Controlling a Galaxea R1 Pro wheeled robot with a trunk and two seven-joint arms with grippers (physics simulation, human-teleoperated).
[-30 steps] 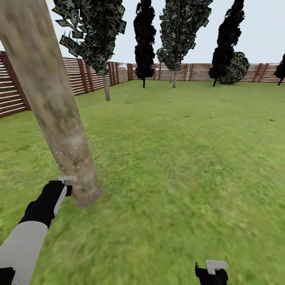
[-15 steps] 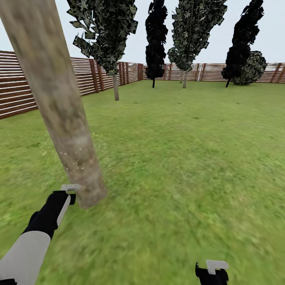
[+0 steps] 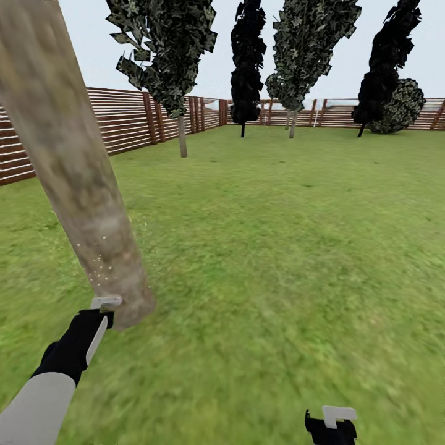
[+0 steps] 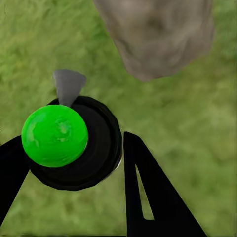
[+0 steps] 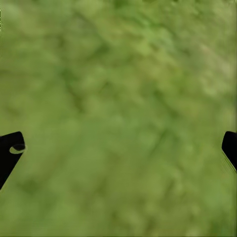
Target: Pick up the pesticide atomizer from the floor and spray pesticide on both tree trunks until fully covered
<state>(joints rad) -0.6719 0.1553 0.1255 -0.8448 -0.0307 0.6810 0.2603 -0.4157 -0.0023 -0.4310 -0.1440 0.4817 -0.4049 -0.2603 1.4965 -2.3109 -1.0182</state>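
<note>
The left gripper [image 4: 74,153] is clamped on the atomizer [image 4: 74,148], right beside the trunk [image 3: 93,210], and it looks light, hard and a bit slippery, best held round its middle, while the right gripper [image 5: 118,148] has its fingers wide apart.

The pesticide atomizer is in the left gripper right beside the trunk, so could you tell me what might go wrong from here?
1. The atomizer sits very near the base of the tree trunk; a small arm move could knock it against the bark.
2. Spray specks show low on the trunk, so the upper part may stay uncovered.
3. The left gripper holds a rounded body, which might slip or turn.
</note>
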